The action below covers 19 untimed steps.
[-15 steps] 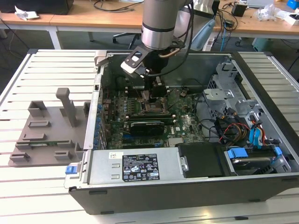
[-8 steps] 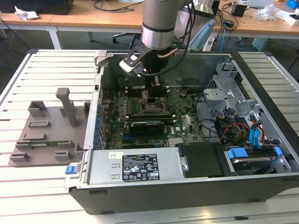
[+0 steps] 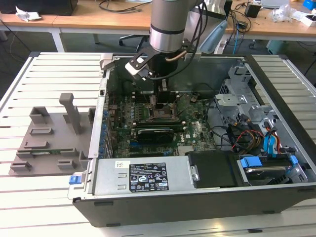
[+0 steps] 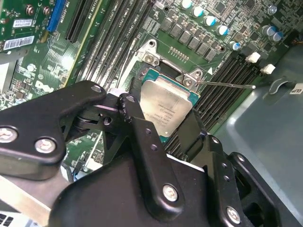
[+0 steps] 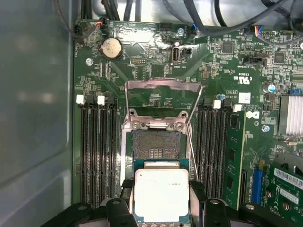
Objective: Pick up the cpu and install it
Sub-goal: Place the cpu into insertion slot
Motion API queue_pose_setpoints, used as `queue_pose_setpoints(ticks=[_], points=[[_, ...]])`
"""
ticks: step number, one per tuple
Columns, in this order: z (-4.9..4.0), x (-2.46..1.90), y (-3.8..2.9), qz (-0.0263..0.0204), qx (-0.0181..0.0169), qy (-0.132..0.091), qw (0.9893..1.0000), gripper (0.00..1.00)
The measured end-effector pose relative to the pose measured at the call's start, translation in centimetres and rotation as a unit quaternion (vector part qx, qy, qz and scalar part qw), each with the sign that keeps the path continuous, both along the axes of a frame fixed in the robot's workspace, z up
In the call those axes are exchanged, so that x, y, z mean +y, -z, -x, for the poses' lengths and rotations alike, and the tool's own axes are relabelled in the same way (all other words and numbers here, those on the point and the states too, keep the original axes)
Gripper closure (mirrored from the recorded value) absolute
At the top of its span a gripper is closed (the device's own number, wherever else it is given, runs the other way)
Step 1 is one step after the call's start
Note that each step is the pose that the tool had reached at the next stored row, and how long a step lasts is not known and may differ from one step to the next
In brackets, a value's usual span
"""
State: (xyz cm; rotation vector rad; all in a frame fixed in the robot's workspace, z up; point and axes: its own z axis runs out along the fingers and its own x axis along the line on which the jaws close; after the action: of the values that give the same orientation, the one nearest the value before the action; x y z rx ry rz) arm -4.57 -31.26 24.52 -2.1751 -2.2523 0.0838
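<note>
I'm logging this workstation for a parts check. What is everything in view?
computer case: one, grey, open, on the table
circuit board: one, green, inside the case
socket: one, black, uncovered, on the board
coin battery: one, silvery, on the board
cpu: one, silvery, held just over the socket
tray: one, grey, at the exterior view's left of the case
table: one, white slats
arm: one, silver-grey, reaching into the case
gripper: one, black, closed on the cpu

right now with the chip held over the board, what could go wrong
The gripper holds the chip by its edges only; a slip could drop it onto the open socket and bend its bare contacts. The thin metal lever beside the socket stands close; the chip's edge might catch on it.
</note>
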Motion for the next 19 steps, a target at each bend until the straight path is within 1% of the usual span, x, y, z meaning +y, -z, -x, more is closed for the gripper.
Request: queue_pose_setpoints(ticks=[3,8,19], points=[[-0.02,-0.01,0.01,0.0001,0.0,0.0,1.0,0.45],[-0.19,0.0,0.36,0.0001,0.0,0.001,1.0,0.45],[-0.2,0.0,0.63,0.0001,0.0,0.0,1.0,0.45]])
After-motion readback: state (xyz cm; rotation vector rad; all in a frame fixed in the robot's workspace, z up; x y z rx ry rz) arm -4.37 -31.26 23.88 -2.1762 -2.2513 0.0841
